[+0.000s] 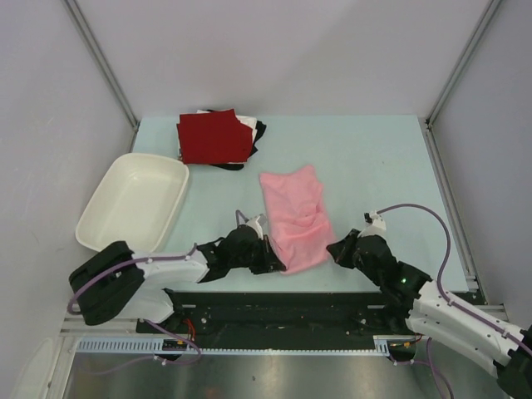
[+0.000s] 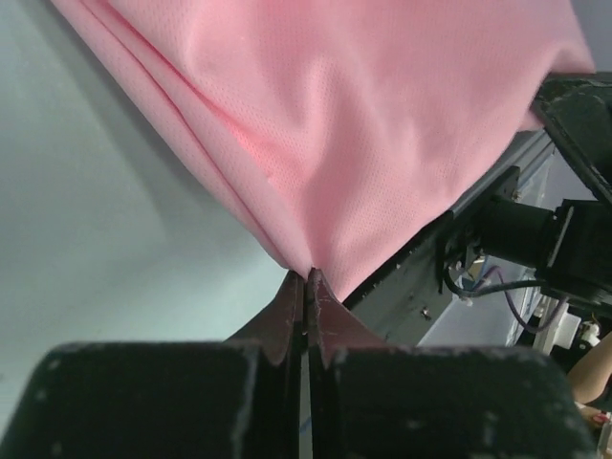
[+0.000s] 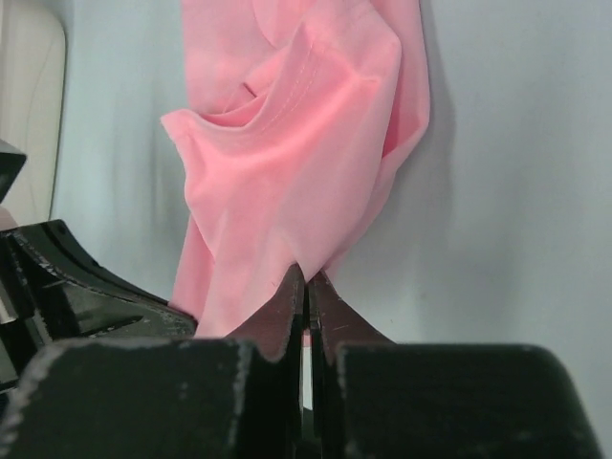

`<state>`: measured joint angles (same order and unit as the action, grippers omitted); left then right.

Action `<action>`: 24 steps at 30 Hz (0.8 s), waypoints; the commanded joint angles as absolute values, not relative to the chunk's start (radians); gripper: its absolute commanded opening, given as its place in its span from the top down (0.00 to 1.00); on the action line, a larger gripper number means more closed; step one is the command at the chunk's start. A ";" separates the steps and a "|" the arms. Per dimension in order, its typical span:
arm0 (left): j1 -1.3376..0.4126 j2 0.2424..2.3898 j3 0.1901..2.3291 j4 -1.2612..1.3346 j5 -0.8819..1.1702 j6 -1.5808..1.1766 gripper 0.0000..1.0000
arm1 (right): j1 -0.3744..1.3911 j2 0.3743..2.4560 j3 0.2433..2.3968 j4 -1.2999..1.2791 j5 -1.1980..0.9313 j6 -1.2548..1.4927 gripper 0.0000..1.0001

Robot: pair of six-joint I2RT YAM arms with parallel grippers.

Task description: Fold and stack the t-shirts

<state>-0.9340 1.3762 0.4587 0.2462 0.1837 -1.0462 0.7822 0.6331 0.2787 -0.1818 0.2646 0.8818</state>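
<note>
Two-claw pinch on the near hem of the light pink soft-cloth t-shirt (image 1: 295,220). The left claw (image 1: 273,261) is closed, its fingertips nipping a bunched corner of cloth. The right claw (image 1: 338,249) is also closed, with the opposite near corner caught at its very tips. The t-shirt runs forward from between the two claws and lies lengthwise and partly folded on the pale green flat table (image 1: 374,166).

Hazards, as judged:
- **Slip:** both bites look shallow, especially the right, so a lift or pull could slip a corner free.
- **Partial grip:** several layers meet at each pinch, so a claw holding only some of them would let the rest sag and spoil the fold.
- **Uneven travel:** if the claws move unequally, the panel would skew.
- **Drag:** cloth pulled across the table could drag creases along.

Materials:
- The cloth is a fine, matte, pitted knit, limp, with rounded ridges and a stitched hem visible ahead of the right claw.
- Far ahead of the left claw is a stack: a dark red folded cloth t-shirt (image 1: 214,137) over a white folded t-shirt (image 1: 248,122) and a black folded t-shirt (image 1: 258,131), with squared, slightly offset edges.
- To the outer side of the left claw sits a white shallow rectangular plastic tub (image 1: 133,199), rigid, smooth and round-cornered.
</note>
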 commanded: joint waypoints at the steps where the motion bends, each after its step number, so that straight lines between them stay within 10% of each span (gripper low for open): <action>1: -0.959 1.226 0.428 0.180 0.072 -1.106 1.00 | 0.825 0.594 0.317 -0.325 0.359 0.902 1.00; 9: -0.969 0.898 0.488 -0.047 -0.061 -1.091 1.00 | 0.962 0.577 0.446 -0.370 0.512 0.867 1.00; 24: -0.934 1.032 0.630 -0.061 -0.106 -1.015 1.00 | 0.796 0.906 0.581 -0.086 0.342 0.738 1.00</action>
